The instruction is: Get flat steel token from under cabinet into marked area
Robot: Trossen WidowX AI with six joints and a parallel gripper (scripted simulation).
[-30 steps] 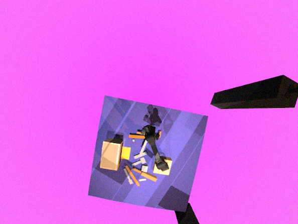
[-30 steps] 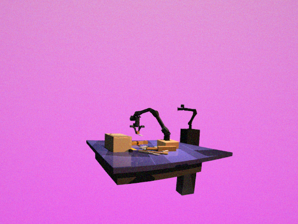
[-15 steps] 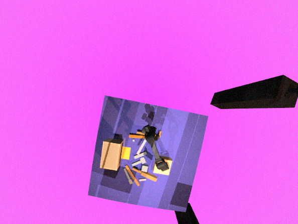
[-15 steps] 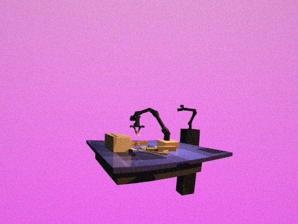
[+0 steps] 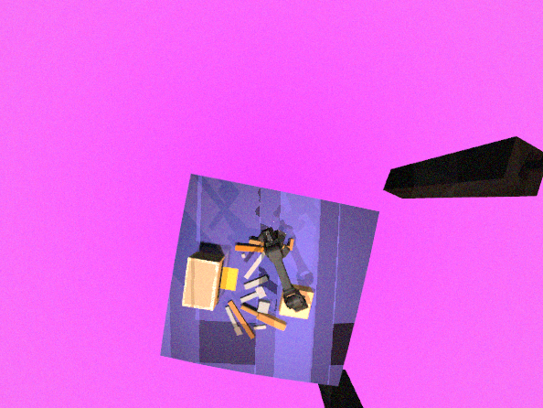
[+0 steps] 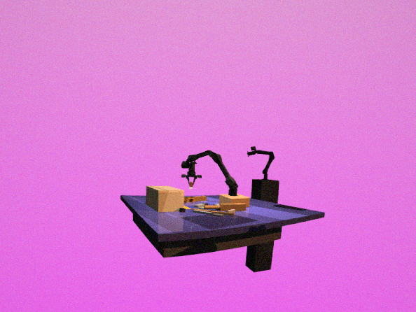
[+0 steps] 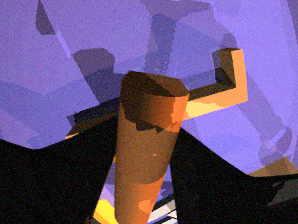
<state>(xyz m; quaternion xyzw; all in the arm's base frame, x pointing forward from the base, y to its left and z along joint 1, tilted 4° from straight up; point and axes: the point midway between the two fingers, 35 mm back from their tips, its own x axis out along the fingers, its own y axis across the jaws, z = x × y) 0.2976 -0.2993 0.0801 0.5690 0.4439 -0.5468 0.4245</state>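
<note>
The tan cabinet (image 5: 202, 283) (image 6: 171, 199) stands at the table's left. The yellow marked area (image 5: 229, 279) (image 6: 187, 208) lies against its front and shows partly in the wrist view. The steel token cannot be made out in any view. My gripper (image 6: 190, 183) (image 7: 145, 127) is shut on the round orange-brown handle (image 7: 148, 135) of a tool and holds it above the table, to the back right of the marked area. The tool's pale strip (image 5: 254, 266) slants from beneath the gripper towards the marked area in the top view. The strip's far end is not clear in the other views.
An orange bar (image 5: 247, 248) and an orange hooked piece (image 7: 220, 102) lie beneath the gripper. Several pale pieces and orange bars (image 5: 271, 321) lie between cabinet and arm base (image 5: 292, 313). A small black block (image 6: 182, 210) sits by the cabinet's front corner.
</note>
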